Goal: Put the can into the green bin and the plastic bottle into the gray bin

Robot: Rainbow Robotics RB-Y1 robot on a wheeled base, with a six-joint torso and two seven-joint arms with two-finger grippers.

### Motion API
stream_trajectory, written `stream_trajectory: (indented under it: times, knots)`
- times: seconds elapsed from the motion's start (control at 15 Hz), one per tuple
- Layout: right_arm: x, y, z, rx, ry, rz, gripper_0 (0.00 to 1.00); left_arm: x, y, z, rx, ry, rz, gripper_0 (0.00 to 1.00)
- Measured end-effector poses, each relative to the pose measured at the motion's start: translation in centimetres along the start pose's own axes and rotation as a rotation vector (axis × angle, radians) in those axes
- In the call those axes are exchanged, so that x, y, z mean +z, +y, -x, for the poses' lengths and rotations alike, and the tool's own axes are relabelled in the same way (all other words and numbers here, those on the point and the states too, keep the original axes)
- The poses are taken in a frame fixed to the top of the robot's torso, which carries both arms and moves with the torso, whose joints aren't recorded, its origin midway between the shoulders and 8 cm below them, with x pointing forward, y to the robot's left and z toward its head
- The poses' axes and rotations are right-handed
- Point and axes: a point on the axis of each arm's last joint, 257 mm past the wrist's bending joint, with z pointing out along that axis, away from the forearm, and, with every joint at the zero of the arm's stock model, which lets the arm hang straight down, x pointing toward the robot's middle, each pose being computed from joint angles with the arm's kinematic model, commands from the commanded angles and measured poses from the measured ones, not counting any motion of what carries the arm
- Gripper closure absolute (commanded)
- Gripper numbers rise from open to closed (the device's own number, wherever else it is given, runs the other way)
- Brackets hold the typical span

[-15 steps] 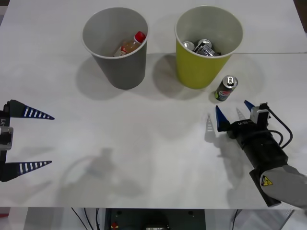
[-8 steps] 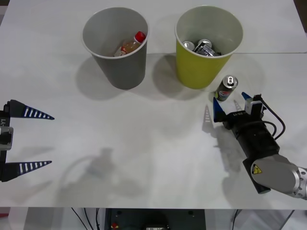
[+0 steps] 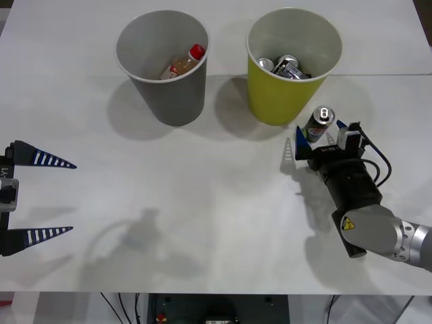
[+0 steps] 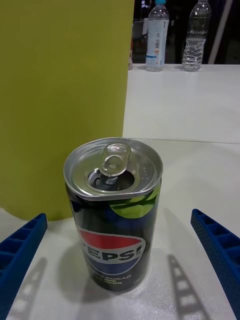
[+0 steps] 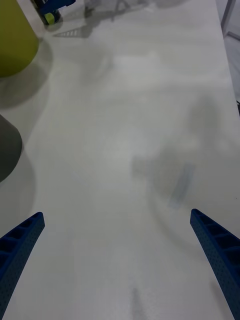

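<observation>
The can, black with a round red-white-blue logo and a silver top, stands upright on the white table beside the green bin. My right gripper is open, one blue finger on each side of the can, not touching it. Left of the green bin stands the gray bin, and the plastic bottle with its red cap lies inside it. Far off at the table's left edge, my left gripper rests open and holds nothing.
Several silvery cans lie in the green bin. The white table stretches bare between the two arms. Clear bottles stand at the far edge of the white tabletop.
My right gripper has moved forward toward the green bin until its open fingers flank the can. The left arm has not moved.
</observation>
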Motion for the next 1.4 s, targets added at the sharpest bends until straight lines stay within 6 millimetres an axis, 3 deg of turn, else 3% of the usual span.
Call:
stream_trajectory:
  times: [0.47, 0.53, 0.6, 0.73, 1.4]
  knots:
    - [1.4, 0.1, 0.4, 0.0, -0.001, -0.014, 0.0, 0.0, 0.0, 0.0, 0.0, 0.0, 0.0, 0.0]
    - [1.5, 0.2, 0.4, -0.001, -0.001, -0.013, 0.09, 0.0, 0.0, 0.0, 0.0, 0.0, 0.0, 0.0]
    - [1.5, 0.2, 0.5, -0.003, -0.001, -0.012, 0.44, 0.0, 0.0, 0.0, 0.0, 0.0, 0.0, 0.0]
    - [1.6, 0.3, 0.5, -0.008, 0.0, -0.01, 1.0, 0.0, 0.0, 0.0, 0.0, 0.0, 0.0, 0.0]
    - [1.6, -0.2, 0.2, -0.021, 0.009, -0.011, 1.0, 0.0, 0.0, 0.0, 0.0, 0.0, 0.0, 0.0]
